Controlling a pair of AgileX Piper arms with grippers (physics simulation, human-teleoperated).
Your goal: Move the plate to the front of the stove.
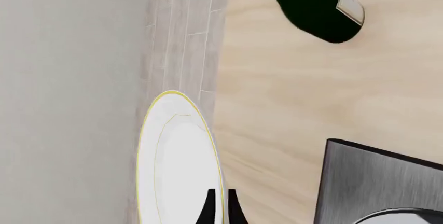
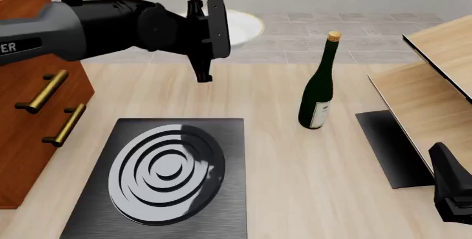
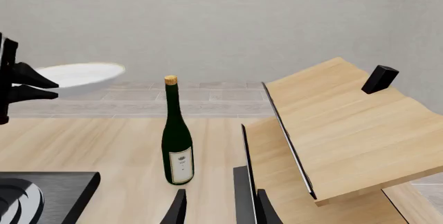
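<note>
At the near edge of the table (image 2: 295,167), toward its left side, the stove (image 2: 166,181) is laid flat, its silver-grey ring burner (image 2: 166,170) facing up. Near the right near corner, the right hand (image 3: 218,208) is seen low on the near side of a plain black flat rectangle (image 2: 387,147); its fingers are parted with nothing between them in the right wrist view. Just beyond, a leaning wooden rack (image 2: 435,92) is set at the table's right edge. A wooden cabinet (image 2: 33,100) with brass handles is placed along the left edge. Toward the middle of the table, a dark green wine bottle (image 2: 319,95) is stood upright, well apart from the stove. Farther back, toward the far edge on the left side, the left hand (image 2: 210,34) is held raised above the table, clenched on the rim of the plate (image 1: 176,162), which is carried in the air beyond the stove, clear of the table surface.
</note>
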